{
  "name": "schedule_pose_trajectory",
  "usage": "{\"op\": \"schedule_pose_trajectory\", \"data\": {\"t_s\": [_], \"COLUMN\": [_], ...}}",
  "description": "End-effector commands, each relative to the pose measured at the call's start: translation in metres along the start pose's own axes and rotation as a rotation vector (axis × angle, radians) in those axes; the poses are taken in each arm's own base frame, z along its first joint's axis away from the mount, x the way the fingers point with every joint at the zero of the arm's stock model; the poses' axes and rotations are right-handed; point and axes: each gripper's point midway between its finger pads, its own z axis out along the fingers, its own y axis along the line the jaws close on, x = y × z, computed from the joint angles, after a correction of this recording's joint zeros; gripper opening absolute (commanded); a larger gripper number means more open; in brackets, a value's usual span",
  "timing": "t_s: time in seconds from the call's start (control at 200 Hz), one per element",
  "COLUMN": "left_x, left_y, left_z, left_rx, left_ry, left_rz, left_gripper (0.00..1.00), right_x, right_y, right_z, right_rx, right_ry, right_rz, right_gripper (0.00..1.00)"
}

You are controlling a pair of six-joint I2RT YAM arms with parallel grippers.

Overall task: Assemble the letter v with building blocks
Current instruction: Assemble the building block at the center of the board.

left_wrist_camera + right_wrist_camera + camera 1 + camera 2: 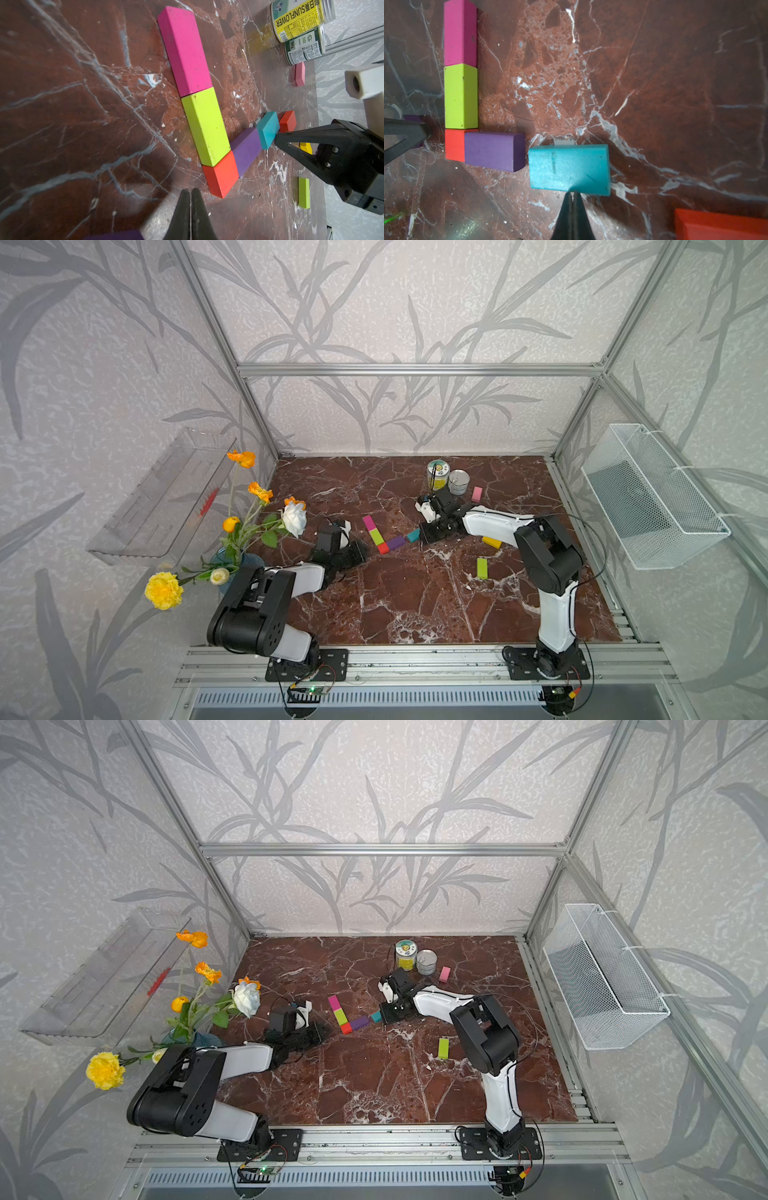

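The letter v lies mid-table in both top views. A magenta block and a lime block run down to a red corner block. From that corner a purple block and a teal block lead off, with a thin gap between the two. My right gripper is shut and empty, its tip against the teal block's outer side. Just short of the red corner block, my left gripper is shut, holding nothing.
Loose blocks lie to the right: pink, yellow, lime and red. A purple block sits under my left gripper. Two cans stand at the back. A flower vase stands at the left edge.
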Motion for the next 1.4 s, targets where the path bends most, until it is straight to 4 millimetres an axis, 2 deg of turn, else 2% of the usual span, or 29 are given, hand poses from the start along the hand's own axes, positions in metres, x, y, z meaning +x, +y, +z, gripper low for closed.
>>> {"op": "schedule_pose_trajectory", "data": {"t_s": [0.0,0.295,0.66,1.395], "left_x": [0.003,0.005,0.006,0.006], "left_y": [0.000,0.001,0.002,0.001], "left_z": [0.001,0.002,0.003,0.003], "left_rx": [0.007,0.003,0.005,0.010], "left_ry": [0.010,0.016,0.019,0.017], "left_rz": [0.009,0.007,0.002,0.002], "left_gripper": [0.07,0.07,0.07,0.06], "right_x": [-0.002,-0.003,0.008,0.008], "right_y": [0.001,0.002,0.007,0.016], "right_z": [0.004,0.003,0.008,0.011], "right_rx": [-0.005,-0.005,-0.051,-0.079], "right_ry": [0.000,-0.001,0.010,0.012], "right_rz": [0.000,-0.002,0.024,0.018], "right_gripper": [0.00,0.00,0.00,0.00]}}
